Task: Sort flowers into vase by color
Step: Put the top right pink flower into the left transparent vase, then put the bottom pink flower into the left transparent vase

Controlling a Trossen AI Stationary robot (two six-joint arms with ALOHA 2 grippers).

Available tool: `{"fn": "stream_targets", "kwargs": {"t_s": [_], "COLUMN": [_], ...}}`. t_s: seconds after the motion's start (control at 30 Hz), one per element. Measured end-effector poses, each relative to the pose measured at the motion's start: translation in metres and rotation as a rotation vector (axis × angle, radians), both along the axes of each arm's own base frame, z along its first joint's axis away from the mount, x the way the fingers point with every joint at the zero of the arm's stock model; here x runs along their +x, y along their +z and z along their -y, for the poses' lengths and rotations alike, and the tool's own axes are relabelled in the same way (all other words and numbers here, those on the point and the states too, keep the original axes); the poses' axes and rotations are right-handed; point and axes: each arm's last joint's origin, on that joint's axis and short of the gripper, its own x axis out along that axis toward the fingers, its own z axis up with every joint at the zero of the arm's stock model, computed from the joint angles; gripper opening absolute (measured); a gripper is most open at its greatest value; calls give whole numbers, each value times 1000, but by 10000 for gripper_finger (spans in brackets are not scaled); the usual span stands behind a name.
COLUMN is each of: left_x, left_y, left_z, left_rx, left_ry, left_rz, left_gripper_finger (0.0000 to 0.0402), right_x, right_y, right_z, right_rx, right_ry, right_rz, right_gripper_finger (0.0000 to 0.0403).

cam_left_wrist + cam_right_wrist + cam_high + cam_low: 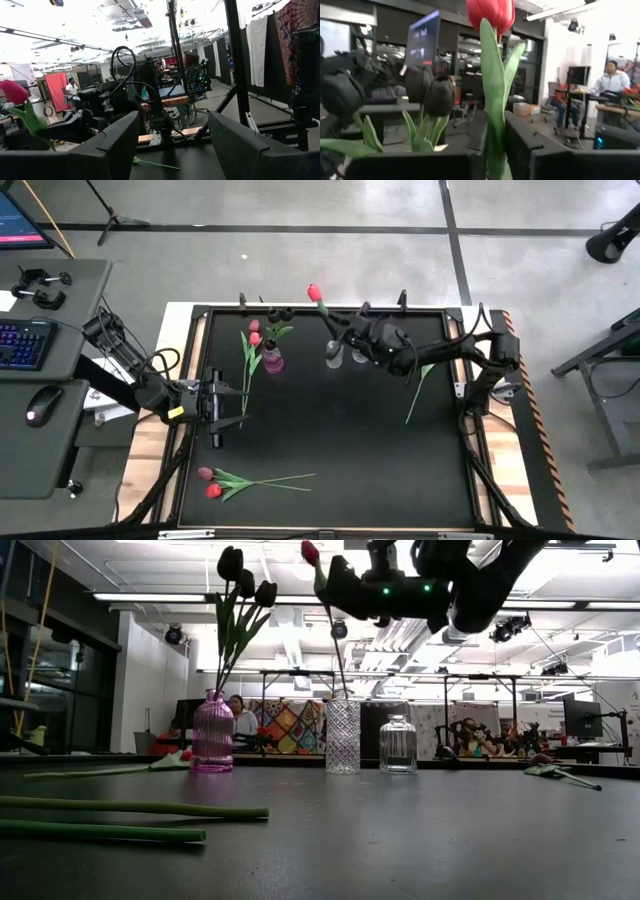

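Two arms. Right jaws (345,333) clamped on red tulip (314,292), above clear vases (334,358) near table (330,440) upper edge. Left jaws (243,401) spread wide, empty, left-centre; open surface mid-frame.

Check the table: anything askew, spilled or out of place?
Nothing spilled; all three vases stand upright. One stem lies loose on the mat under the right arm, and two flowers lie unsorted at the near edge. The right pincer grips a red tulip.

Red tulip (490,12), dark maroon tulips (240,575) in pink vase (212,733).
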Motion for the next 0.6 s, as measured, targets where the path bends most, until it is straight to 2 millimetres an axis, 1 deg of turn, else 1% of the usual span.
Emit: {"fn": "stream_targets", "kwargs": {"t_s": [0.1,0.2,0.4,0.5,0.6], "left_x": [0,0,0,0,0], "left_y": [0,0,-1,-1,-1], "left_z": [0,0,0,0,0], "left_rx": [0,0,5,5,3], "left_ry": [0,0,0,0,3], "left_rz": [0,-1,-5,-5,-5], "left_gripper_finger": [225,225,225,225,225], "right_x": [1,0,-12,-24,-39], "right_y": [-2,-2,9,16,22], "right_z": [-4,-10,-24,-33,-42], "right_rx": [24,47,98,140,217], "right_ry": [-50,-107,-193,-174,-152], "right_rz": [-17,-57,-243,-336,-403], "right_gripper_finger": [83,134,234,266,283]}}
